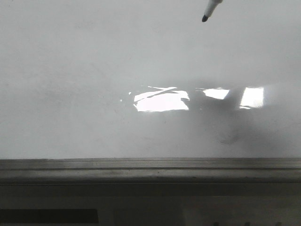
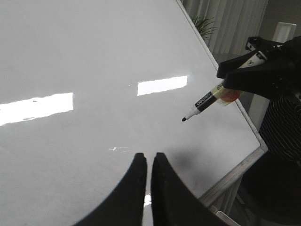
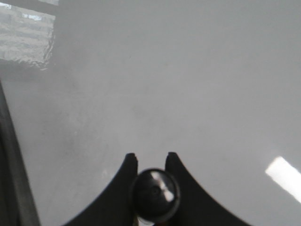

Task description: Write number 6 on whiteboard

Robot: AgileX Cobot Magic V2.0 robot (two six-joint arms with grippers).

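Looking forward over the table in the front view, you see the board [image 1: 94, 61] filling nearly everything, glossy and blank, with window glare near the middle and a grey frame strip [image 1: 150, 165] along its near edge. No 6 is drawn yet. Only the pen [image 1: 210, 9] shows, entering at the top right, its dark tip pointing down and left toward the bare surface.

In the left wrist view, your left gripper [image 2: 149, 162] hangs over the board with its fingers nearly together and nothing between them. Beyond it, the right gripper [image 2: 263, 70] clamps the pen [image 2: 207, 101], whose long axis slants from the gripper down toward the board; the tip appears well clear of the surface.

In the right wrist view, the right gripper [image 3: 151, 162] grips the pen's round end [image 3: 154, 190], with blank board ahead. The writing arm is the right; the board lies straight along the pen's axis.
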